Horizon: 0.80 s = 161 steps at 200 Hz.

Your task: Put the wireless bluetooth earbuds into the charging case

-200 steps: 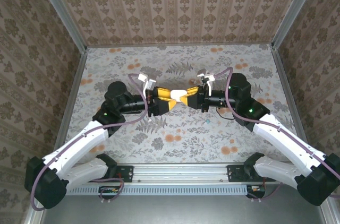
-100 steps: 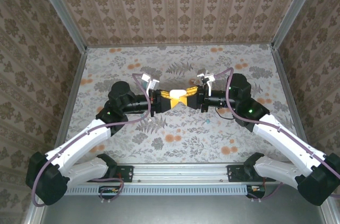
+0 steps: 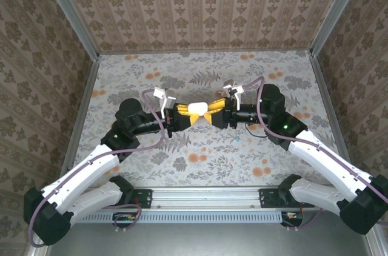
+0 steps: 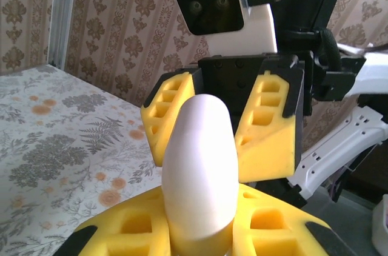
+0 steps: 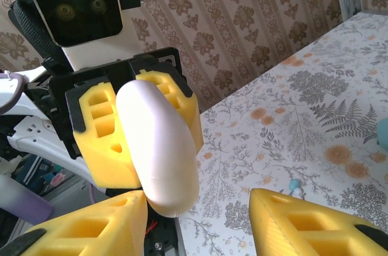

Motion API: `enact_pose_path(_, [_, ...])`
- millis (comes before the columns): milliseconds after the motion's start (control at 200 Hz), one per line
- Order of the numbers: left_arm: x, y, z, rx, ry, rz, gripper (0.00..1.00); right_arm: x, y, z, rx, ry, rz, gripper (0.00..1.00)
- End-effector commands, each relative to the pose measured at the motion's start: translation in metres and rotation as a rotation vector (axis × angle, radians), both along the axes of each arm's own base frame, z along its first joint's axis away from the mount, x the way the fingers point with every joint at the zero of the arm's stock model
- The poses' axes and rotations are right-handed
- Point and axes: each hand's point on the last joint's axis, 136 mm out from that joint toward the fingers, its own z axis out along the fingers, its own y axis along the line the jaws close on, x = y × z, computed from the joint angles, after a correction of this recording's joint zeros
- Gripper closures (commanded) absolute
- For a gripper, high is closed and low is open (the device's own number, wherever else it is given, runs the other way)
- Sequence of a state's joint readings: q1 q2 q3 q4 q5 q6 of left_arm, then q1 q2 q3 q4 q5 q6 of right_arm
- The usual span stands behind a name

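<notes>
The charging case is a smooth white oval, lid closed, held above the middle of the table. My left gripper is shut on it; in the left wrist view the case stands up from between the yellow pads. My right gripper faces it, open, one yellow finger on each side of the case's far end. In the right wrist view the case pokes toward my open right gripper. A tiny teal earbud lies on the table below, also seen from above.
A floral cloth covers the table, dotted with printed orange flowers. Patterned walls close in the back and both sides. A teal shape is cut off at the right edge of the right wrist view.
My left gripper has shut on the white case and my right gripper has opened off it. The left arm's elbow has swung back to the left.
</notes>
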<state>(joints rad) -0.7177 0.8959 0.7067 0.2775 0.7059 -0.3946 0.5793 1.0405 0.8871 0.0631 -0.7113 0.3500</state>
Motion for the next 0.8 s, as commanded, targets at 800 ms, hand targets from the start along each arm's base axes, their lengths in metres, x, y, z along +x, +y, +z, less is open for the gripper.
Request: enact_pose_path(800, [-0.019,0.007,-0.017,0.091,-0.190,-0.032,1.00,0.029,0.005,0.003,-0.034,0.101,-0.097,0.47])
